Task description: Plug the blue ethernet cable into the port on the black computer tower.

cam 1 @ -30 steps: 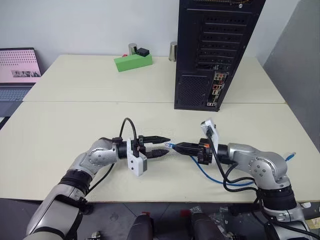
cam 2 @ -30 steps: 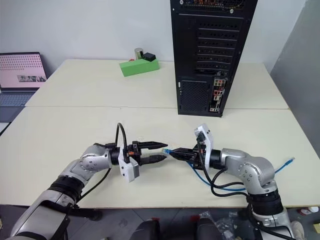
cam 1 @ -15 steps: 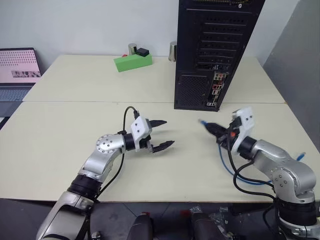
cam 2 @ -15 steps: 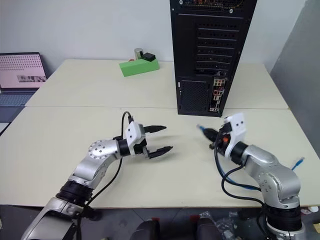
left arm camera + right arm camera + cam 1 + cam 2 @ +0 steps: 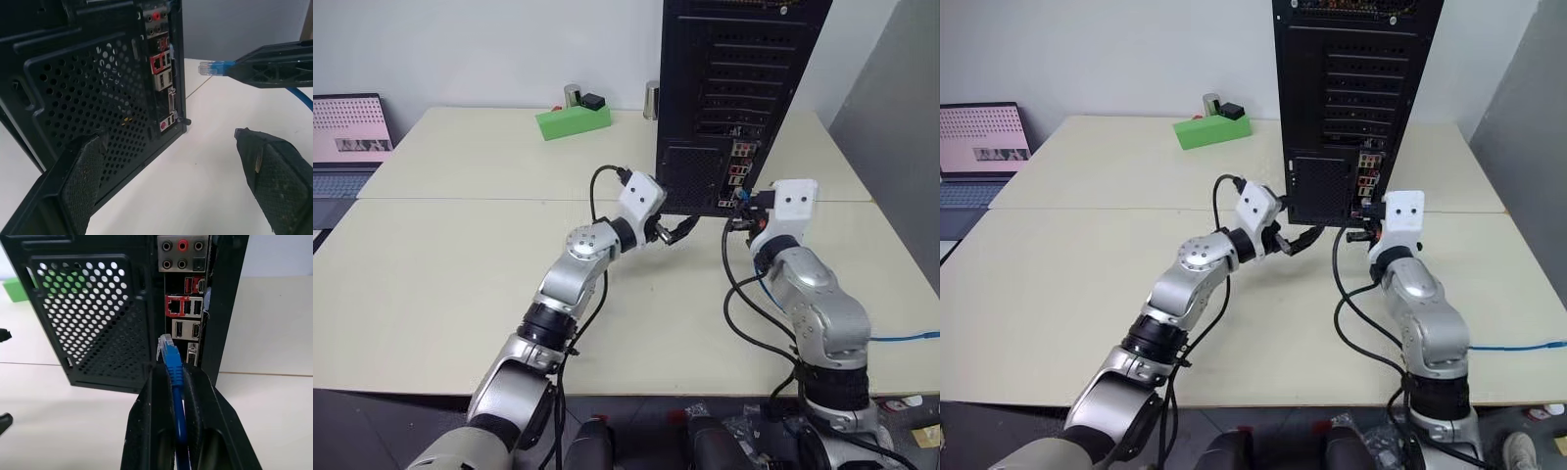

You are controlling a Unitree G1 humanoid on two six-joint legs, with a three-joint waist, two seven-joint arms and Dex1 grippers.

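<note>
Right gripper (image 5: 172, 396) is clamped on the blue ethernet cable (image 5: 174, 369), whose clear plug juts past the fingertips, long axis pointing straight at the rear of the black computer tower (image 5: 724, 108). You have the socket strip dead ahead, at twelve o'clock from the plug in the right wrist view; the red-framed network port (image 5: 173, 308) sits slightly higher than the plug tip, close but not touching. Your left gripper (image 5: 674, 230) stands wide and empty, just off the mesh vent (image 5: 93, 93). My judgement: the right arm is the nearer; raise slightly, then push straight forward.
</note>
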